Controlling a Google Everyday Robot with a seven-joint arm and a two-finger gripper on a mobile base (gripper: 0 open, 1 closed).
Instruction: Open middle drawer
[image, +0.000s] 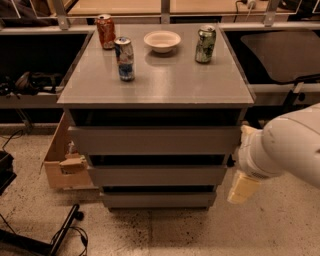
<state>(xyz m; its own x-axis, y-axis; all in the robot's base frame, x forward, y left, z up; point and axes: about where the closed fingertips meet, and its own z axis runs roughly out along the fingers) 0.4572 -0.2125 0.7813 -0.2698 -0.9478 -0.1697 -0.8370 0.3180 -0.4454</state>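
The grey cabinet (155, 85) has three handleless fronts, one under the other. The middle drawer (157, 175) is the second front, pushed in, with a dark gap above it. The taller top front (155, 140) and the narrow lowest front (159, 200) are also pushed in. My gripper (243, 186), cream-coloured at the end of the white arm (285, 147), hangs just off the cabinet's right side, level with all three fronts. It holds nothing that I can see.
On the cabinet top stand a red can (105, 31), a blue-and-silver can (124, 58), a white bowl (162, 41) and a green can (205, 44). A cardboard box (62, 162) sits on the floor at the left. Cables and a black stand (60, 235) lie at the lower left.
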